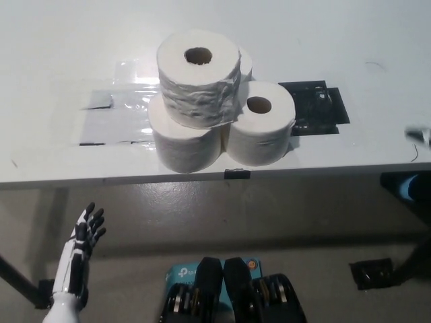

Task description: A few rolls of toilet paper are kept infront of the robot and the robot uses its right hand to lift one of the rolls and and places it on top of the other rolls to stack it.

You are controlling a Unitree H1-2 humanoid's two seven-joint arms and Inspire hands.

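Note:
Several white toilet paper rolls stand bunched on the white table [60,60]. The top roll [199,77] rests upright on the others, its core hole facing up. Under it sit a front-left roll [183,142] and a front-right roll [260,131]; a back roll [246,64] peeks out behind. My white left hand [84,232] hangs below the table's front edge at the lower left, open, fingers spread. My black right hand is out of the picture; only a blurred bit [419,134] shows at the right edge.
A black patch [316,108] lies on the table right of the rolls. Clear shiny tape [114,118] lies to their left. A small black clip [237,173] sits on the table's front edge. Floor lies below.

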